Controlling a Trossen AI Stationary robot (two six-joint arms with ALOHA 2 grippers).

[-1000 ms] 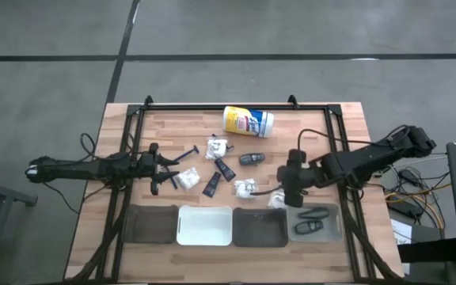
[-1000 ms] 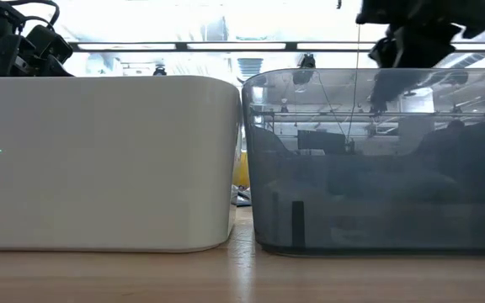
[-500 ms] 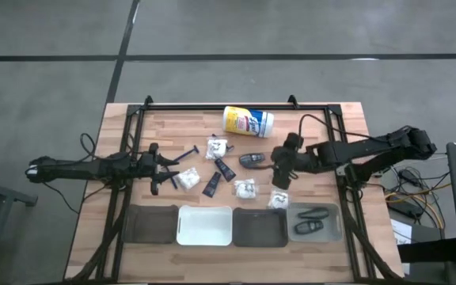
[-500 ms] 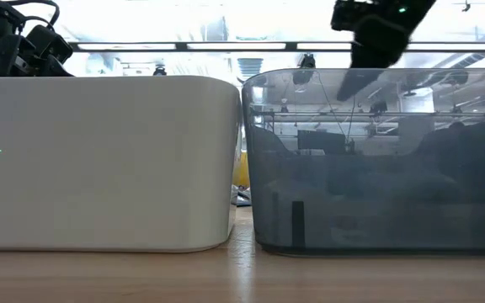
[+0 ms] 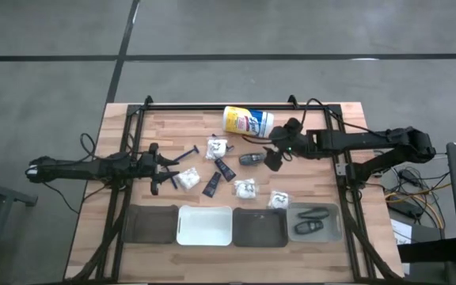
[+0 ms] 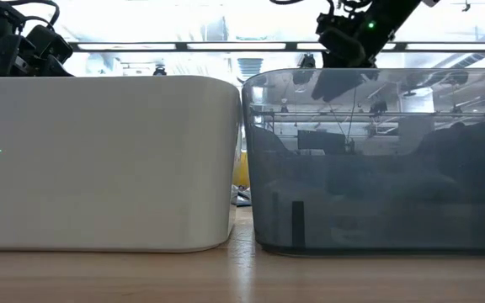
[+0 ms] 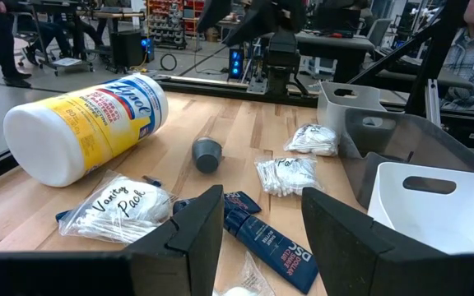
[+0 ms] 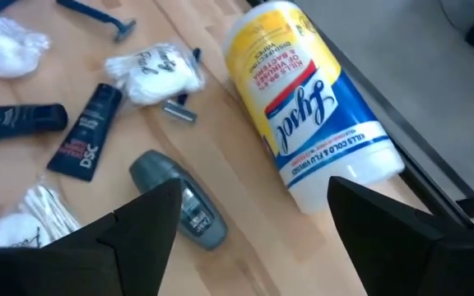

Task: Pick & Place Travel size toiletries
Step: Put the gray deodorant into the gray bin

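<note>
Right gripper [image 5: 274, 158] open beside grey pod [image 5: 250, 159], canister [image 5: 248, 121] close behind

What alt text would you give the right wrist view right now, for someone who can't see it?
The right gripper, its fingers spread open, hovers over a dark grey oval pod on the wooden table. A yellow-and-white Lysol canister lies on its side just past the pod; black DSC tubes, white packets and a blue razor are scattered nearby.
</note>
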